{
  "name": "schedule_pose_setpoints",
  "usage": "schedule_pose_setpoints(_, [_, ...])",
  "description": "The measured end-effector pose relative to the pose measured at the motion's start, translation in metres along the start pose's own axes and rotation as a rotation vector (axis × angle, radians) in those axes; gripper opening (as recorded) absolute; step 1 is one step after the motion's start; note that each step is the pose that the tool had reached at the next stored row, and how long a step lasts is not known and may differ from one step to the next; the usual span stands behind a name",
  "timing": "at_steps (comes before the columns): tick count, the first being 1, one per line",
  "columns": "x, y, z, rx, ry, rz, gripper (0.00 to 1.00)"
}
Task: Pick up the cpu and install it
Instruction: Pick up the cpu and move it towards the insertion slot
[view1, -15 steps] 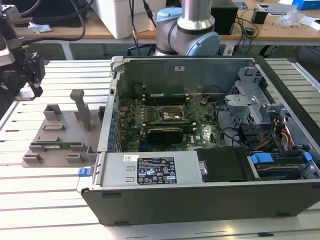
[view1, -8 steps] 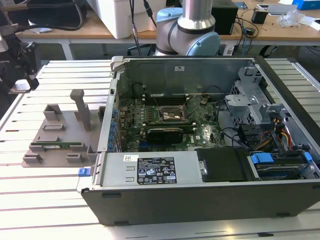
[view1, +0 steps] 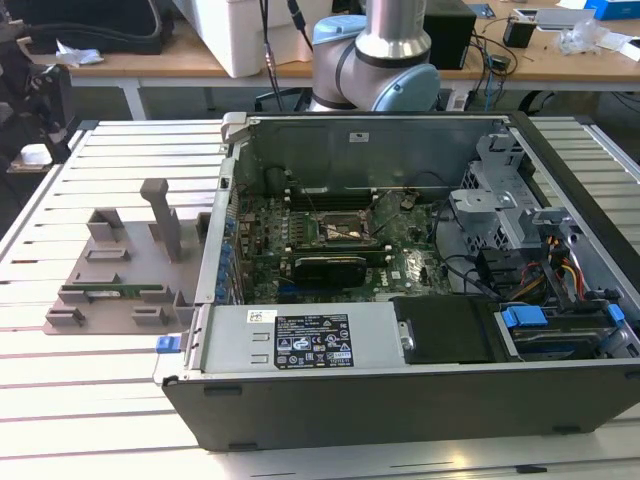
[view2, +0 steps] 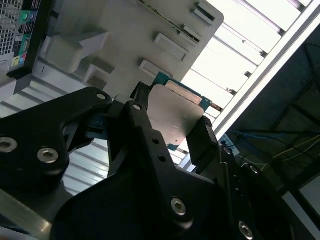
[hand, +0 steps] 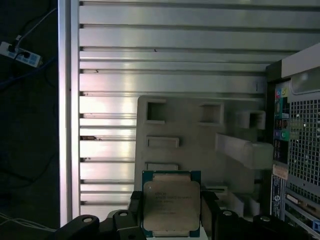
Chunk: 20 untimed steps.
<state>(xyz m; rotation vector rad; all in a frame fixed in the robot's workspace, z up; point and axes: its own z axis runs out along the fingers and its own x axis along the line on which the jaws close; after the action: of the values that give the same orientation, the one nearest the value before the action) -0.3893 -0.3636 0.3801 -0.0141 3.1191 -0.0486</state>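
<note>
The cpu (hand: 171, 207) (view2: 175, 117), a flat square chip with a silver-grey metal top and a thin green edge, sits clamped between two black fingers (hand: 136, 212) (view2: 142, 112). My gripper (hand: 171, 214) (view2: 173, 124) is shut on it, one finger on each opposite side. It hangs above the grey holder tray (hand: 200, 135) (view2: 140, 40) beside the computer case. In the exterior view the black socket frame (view1: 342, 230) lies open in the middle of the motherboard inside the case (view1: 400, 380).
The grey holder tray (view1: 120, 270) lies on the slatted metal table (view1: 90, 400) at the exterior view's left of the case, with a green memory stick (view1: 110, 293) in it and an upright post (view1: 160, 215). The case's rear panel (hand: 300, 130) is close. The arm (view1: 385, 45) stands behind the case.
</note>
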Motion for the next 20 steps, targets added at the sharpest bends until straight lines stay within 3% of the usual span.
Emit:
schedule_pose_setpoints(6, [-0.0006,-0.0005,-0.0261,0.0,0.0001,0.0,0.55])
schedule_pose_setpoints(17, [-0.0012,-0.001,-0.0518,0.0,0.0,0.0,0.55])
schedule_pose_setpoints(19, [-0.0013,-0.0012,-0.0598,-0.0002,-0.0002,0.0,0.55])
schedule_pose_setpoints(20, [-0.0012,-0.0011,-0.0599,-0.0032,0.0,0.0,0.55])
